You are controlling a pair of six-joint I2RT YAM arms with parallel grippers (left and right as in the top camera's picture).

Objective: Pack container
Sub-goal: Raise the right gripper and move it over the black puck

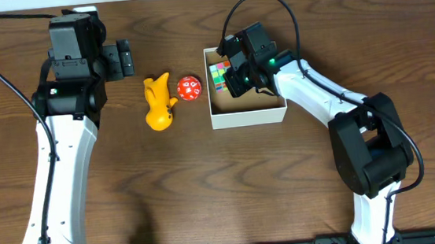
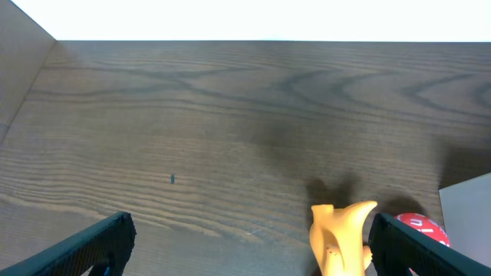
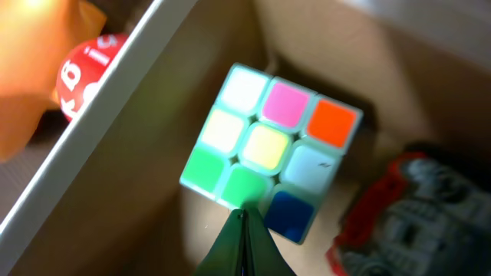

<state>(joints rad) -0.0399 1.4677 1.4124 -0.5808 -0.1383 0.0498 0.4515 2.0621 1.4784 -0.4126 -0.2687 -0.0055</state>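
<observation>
Item: container (image 1: 249, 118), a square, shallow white cardboard box with a tan inside, standing on the wooden table (image 1: 207, 186) directly under the right gripper (image 1: 233, 79). Contents: a puzzle cube (image 1: 219, 74) with pastel stickers, lying just ahead of that gripper's tip, and a red-and-grey toy (image 3: 414, 218) off to one side of the cube, its kind too blurred to name. Right gripper: jaws fully closed, gripping nothing, poised inside the box walls; whether its tip touches the cube cannot be told. Outside the box: a red numbered ball (image 1: 189, 88) just beyond the wall on the side away from the right arm's base, and beside it a yellow toy figure (image 1: 159, 103). Left gripper (image 1: 123, 59): jaws spread wide, empty, held clear of the table. From this gripper the yellow figure lies ahead and off toward its right finger (image 2: 430, 245), the ball just past it, and the box corner (image 2: 468, 211) beyond that. The figure's long axis appears to run roughly along the left gripper's pointing direction. Judgement: the two loose toys remain to be packed, and the right gripper is the nearer to the ball, the yellow figure first in the left one's reach.
</observation>
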